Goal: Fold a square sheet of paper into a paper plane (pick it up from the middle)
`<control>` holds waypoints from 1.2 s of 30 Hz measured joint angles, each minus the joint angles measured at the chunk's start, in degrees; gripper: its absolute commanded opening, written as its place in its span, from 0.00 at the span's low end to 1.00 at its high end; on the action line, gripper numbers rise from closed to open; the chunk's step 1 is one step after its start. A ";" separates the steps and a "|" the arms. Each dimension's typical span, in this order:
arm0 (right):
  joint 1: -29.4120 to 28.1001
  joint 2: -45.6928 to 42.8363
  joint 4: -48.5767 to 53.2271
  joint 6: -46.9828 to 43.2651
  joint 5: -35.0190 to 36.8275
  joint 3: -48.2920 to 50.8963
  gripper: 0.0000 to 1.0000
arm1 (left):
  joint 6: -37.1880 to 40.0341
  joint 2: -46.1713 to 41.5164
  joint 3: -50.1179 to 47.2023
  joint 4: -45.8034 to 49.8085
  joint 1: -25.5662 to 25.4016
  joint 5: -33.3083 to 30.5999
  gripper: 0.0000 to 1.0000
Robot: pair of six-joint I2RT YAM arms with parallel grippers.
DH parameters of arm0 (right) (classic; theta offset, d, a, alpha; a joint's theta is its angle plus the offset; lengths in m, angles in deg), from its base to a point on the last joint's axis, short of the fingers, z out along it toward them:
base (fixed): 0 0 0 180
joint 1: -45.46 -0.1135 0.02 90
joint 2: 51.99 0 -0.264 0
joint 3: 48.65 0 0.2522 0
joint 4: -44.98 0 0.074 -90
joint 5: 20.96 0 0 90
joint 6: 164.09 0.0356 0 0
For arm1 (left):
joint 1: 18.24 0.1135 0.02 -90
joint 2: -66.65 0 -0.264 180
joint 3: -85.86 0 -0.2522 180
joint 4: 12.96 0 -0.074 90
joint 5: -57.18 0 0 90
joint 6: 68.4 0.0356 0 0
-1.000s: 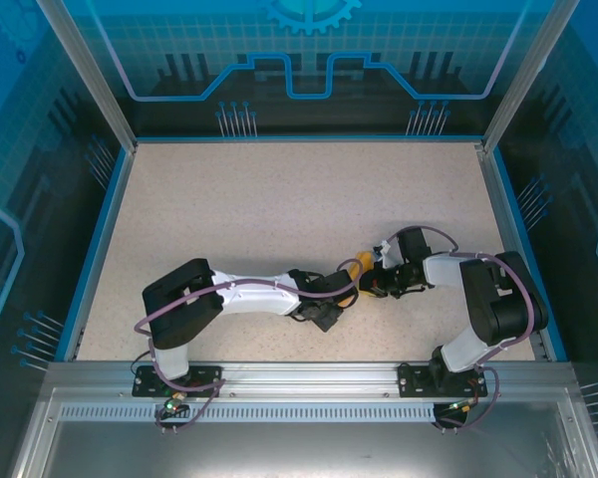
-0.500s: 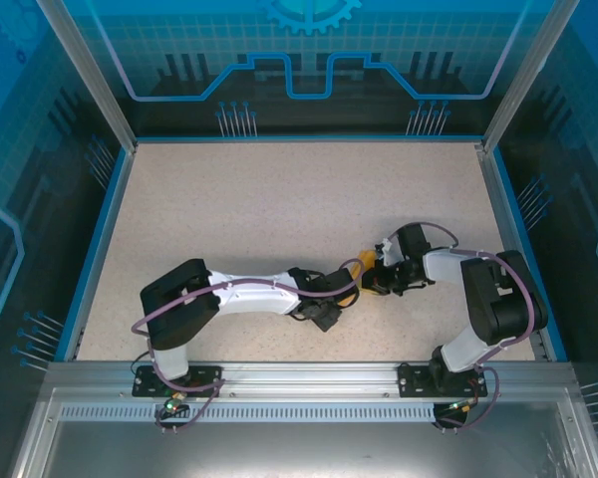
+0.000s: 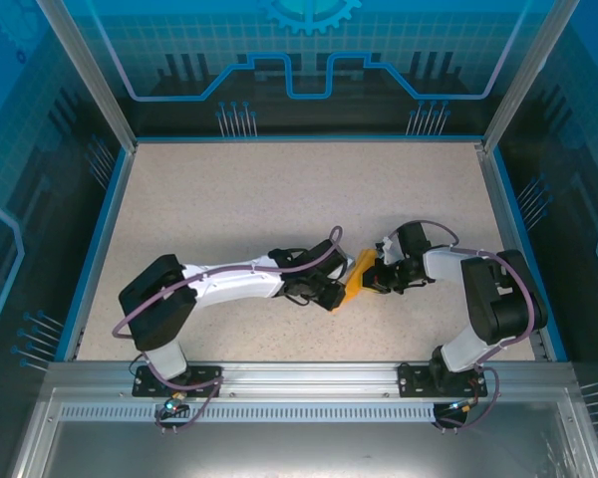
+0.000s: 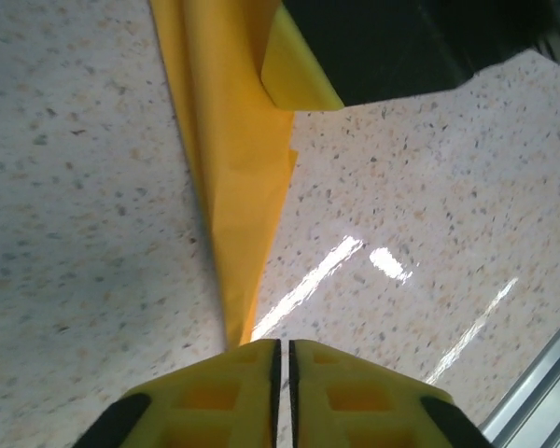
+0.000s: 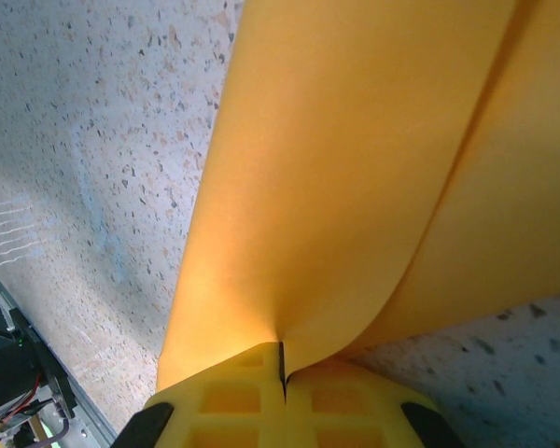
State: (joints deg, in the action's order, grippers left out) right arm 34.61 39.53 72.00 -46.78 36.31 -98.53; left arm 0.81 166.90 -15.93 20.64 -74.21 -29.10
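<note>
Right tool (image 5: 282, 369): the yellow pads (image 5: 226, 401) are pressed together with the paper (image 5: 355, 168) clamped in the seam. The paper rises out of the seam as two curved orange layers that spread apart away from the pads. From above, this tool (image 3: 376, 280) points left and meets the paper's right edge.

Left tool (image 4: 282, 359): the pads (image 4: 215, 392) are together, with only a hairline slit between them. The narrow end of the paper (image 4: 233, 168) comes down to the top edge of one pad, a little to one side of the slit. It touches or passes behind that pad, and I cannot tell whether it is pinched. From above, this tool (image 3: 331, 295) points right and sits at the lower left end of the paper.

Paper (image 3: 358, 275): a narrow folded orange strip lying between the two tools, aslant, its upper end farther from the arm bases. On the left wrist camera it widens away from the pads and shows a long crease. The right tool's yellow pad lies against its black body (image 4: 401, 37) at the far end.

Bench (image 3: 279, 199): speckled beige. The paper is over its near centre-right part. On the left wrist camera the strip lies close to the bench (image 4: 75, 233), and on the right wrist camera the bench (image 5: 103, 140) shows beside and under the layers.

Surroundings: a metal rail (image 3: 309, 383) runs along the near edge and carries both arm bases.
</note>
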 measured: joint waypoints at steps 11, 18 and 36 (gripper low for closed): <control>0.00 0.28 0.35 -0.04 -0.04 -0.33 0.00 | -0.76 5.97 0.00 -3.32 0.11 3.69 0.07; 0.00 0.39 0.50 -0.22 -0.04 -0.50 0.00 | -0.74 6.99 -1.03 -4.33 1.01 3.85 0.07; 0.02 0.74 0.70 -0.42 -0.22 -0.83 0.00 | -3.30 2.64 -1.64 -8.44 5.27 9.64 0.08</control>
State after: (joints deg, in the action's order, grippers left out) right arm 34.63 40.28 72.70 -47.20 36.09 -99.36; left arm -2.49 169.55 -17.57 12.20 -68.94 -19.46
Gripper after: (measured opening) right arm 0.044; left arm 0.083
